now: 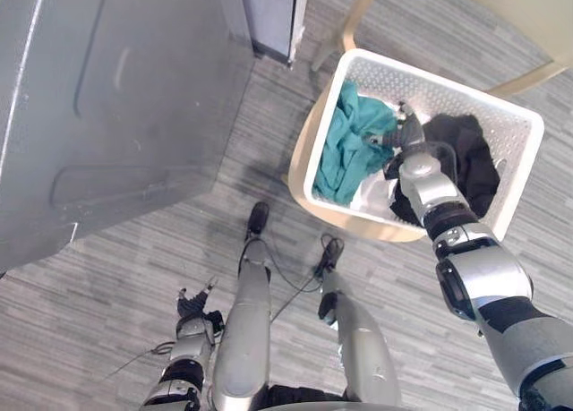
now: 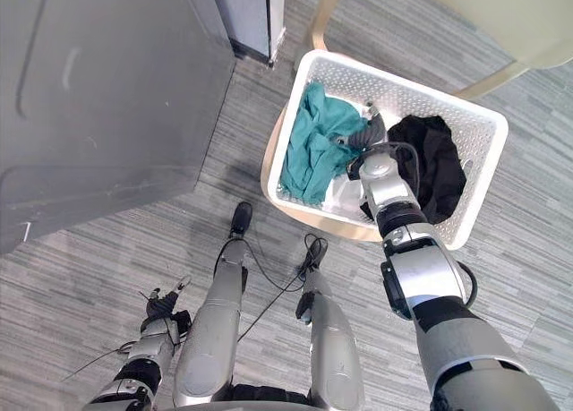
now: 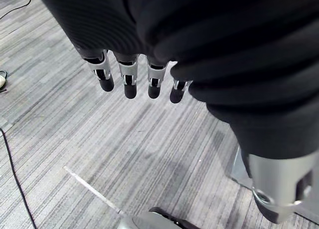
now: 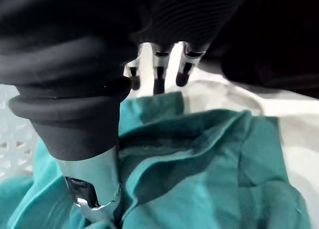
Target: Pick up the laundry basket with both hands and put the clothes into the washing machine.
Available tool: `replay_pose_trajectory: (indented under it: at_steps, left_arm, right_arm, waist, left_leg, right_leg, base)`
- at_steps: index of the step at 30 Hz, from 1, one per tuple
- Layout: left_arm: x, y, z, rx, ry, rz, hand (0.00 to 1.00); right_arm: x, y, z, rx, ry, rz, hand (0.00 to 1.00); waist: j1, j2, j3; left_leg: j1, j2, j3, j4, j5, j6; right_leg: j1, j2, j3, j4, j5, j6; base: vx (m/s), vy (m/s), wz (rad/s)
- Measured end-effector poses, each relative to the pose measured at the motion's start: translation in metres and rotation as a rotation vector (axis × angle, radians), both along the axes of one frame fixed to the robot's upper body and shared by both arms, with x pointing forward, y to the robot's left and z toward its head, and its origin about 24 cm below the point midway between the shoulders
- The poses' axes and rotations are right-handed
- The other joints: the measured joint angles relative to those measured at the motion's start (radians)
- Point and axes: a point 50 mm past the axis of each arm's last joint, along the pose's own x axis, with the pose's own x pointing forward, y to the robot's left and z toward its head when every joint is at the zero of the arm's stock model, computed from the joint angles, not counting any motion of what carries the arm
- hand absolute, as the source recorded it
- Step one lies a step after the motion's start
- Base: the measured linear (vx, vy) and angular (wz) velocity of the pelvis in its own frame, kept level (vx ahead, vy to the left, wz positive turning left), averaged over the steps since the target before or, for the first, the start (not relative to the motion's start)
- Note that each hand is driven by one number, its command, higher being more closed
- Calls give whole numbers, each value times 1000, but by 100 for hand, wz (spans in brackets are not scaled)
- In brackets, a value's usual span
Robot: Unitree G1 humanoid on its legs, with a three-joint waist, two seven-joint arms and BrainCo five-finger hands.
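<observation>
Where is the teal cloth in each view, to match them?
Left eye view: teal cloth, upper centre, in the white basket.
Right eye view: cloth, upper centre.
Right wrist view: cloth past the right hand.
Left wrist view: floor past the left hand.
Landmark: basket.

Left arm (image 1: pixel 182 373) hangs low at the robot's left side, forearm pointing down. Left robot hand (image 1: pixel 192 305) is idle and holds nothing. Its fingers (image 3: pixel 129 82) are straight, side by side in a row, dark tips pointing down. Wrist is in line with the forearm.

Right arm (image 1: pixel 483 286) is stretched forward from the lower right, elbow nearly straight, forearm angled away from the body. Right robot hand (image 1: pixel 407 135) sits at the far end of that reach. Its fingers (image 4: pixel 157 74) are extended and relaxed, slightly apart, not curled round anything. Can't make out the right thumb clearly.
</observation>
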Motion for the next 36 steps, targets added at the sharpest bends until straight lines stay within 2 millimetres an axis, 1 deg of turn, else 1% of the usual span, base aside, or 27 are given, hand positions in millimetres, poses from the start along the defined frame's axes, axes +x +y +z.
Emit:
replay_pose_trajectory:
  at_steps: [1,4,5,10,13,15,16,18,20,21,22,25,26,28,29,31,33,35,36]
  left_arm:
    - [2,-1,2,-2,-13,0,0]
    - [4,-3,3,-29,-31,43,0]
    - [5,-3,4,-36,-37,57,0]
    - [11,-4,9,-39,-69,71,0]
    - [20,-7,15,-44,-97,63,0]
    - [26,-11,18,-52,-116,56,0]
    - [26,-12,19,-54,-121,56,0]
    - [29,-15,21,-70,-134,58,0]
    - [33,-22,22,-101,-147,61,0]
    - [33,-23,22,-102,-148,57,0]
    - [34,-24,22,-102,-148,51,0]
    - [32,-27,20,-115,-138,44,0]
    - [30,-26,18,-131,-131,48,0]
    - [20,-18,11,-150,-110,74,0]
    - [18,-16,10,-146,-104,79,0]
    - [4,-7,0,-129,-48,92,0]
    - [-6,-2,-6,-124,-9,99,0]
    - [-18,2,-12,-125,30,100,0]
    - [-21,2,-13,-125,35,101,0]
  right_arm:
    - [-1,-5,5,-6,-20,-17,0]
    - [-1,-7,8,-10,-39,-35,0]
    - [-2,-8,8,-19,-42,-38,100]
    - [-3,-7,11,-81,-64,-33,100]
    - [-4,-15,10,-120,-57,-52,100]
    - [-6,-18,4,-127,-42,-59,100]
    - [-6,-18,4,-127,-40,-60,100]
    - [-6,-13,-4,-113,-15,-48,100]
    - [-7,-3,-19,-93,27,-26,100]
    - [-8,-2,-23,-89,38,-25,100]
    - [-9,-5,-29,-77,62,-38,100]
    - [-10,-12,-29,-56,69,-69,100]
    - [-10,-18,-26,-67,65,-83,100]
    - [-11,-39,-12,-114,40,-140,100]
    - [-11,-43,-7,-109,27,-151,100]
    - [-13,-51,16,-98,-55,-176,100]
    - [-14,-52,31,-48,-119,-185,100]
    - [-19,-60,46,17,-201,-210,100]
    - [-21,-62,50,34,-224,-214,100]
  waist:
    - [3,3,2]
    - [10,3,2]
    - [17,3,2]
    - [23,4,1]
    - [35,5,1]
    - [48,5,0]
    - [49,5,0]
    - [50,7,0]
    - [49,7,0]
    - [49,7,0]
    - [49,7,0]
    - [47,8,-1]
    - [46,9,-1]
    - [44,9,-2]
    - [43,9,-2]
    - [31,8,-2]
    - [14,8,-2]
    - [3,8,-3]
    - [-1,8,-3]
  left_leg:
    - [-13,2,-5,0,2,-2]
    - [-27,12,-12,-6,6,-8]
    - [-28,12,-13,-7,6,-9]
    - [-34,28,-29,-38,21,-30]
    - [-35,38,-45,-42,26,-38]
    - [-29,43,-55,-49,32,-46]
    - [-25,44,-56,-53,34,-48]
    - [-10,46,-61,-71,43,-51]
    - [9,45,-59,-75,44,-51]
    - [17,44,-59,-75,44,-51]
    - [39,42,-59,-76,44,-51]
    - [70,40,-53,-78,44,-51]
    - [82,41,-51,-78,44,-51]
    - [115,40,-34,-76,45,-48]
    - [122,39,-31,-76,46,-47]
    - [156,37,-15,-83,49,-43]
    - [188,34,-6,-104,56,-35]
    - [244,26,18,-130,63,-25]
    - [260,22,20,-141,68,-22]
  right_leg:
    - [-10,2,-4,2,0,0]
    - [-24,8,-14,3,-1,-2]
    - [-25,12,-15,3,-2,-3]
    - [-40,21,-28,5,-8,-11]
    - [-40,31,-42,13,-19,-22]
    - [-41,35,-51,32,-37,-27]
    - [-41,35,-53,37,-41,-29]
    - [-33,35,-59,41,-47,-30]
    - [-17,33,-59,40,-49,-29]
    - [-9,33,-58,40,-49,-29]
    - [11,32,-55,40,-50,-28]
    - [38,31,-48,41,-51,-25]
    - [46,31,-45,46,-52,-25]
    - [61,23,-32,75,-58,-20]
    - [63,18,-29,80,-59,-20]
    - [77,14,-15,101,-64,-17]
    - [91,9,-6,112,-67,-14]
    - [112,-8,13,143,-85,-6]
    - [119,-16,15,152,-90,-3]
  base:
    - [-16,4,6]
    - [5,-6,3]
    - [35,-12,0]
    - [32,-15,4]
    - [43,-32,8]
    - [68,-40,10]
    - [82,-41,12]
    - [72,-26,9]
    - [69,-3,3]
    - [66,10,3]
    - [45,9,2]
    - [7,9,-1]
    - [-43,29,-4]
    - [-65,38,-9]
    - [-67,41,-12]
    - [-57,20,-10]
    - [-39,4,-7]
    - [-34,33,-9]
    - [-24,31,1]
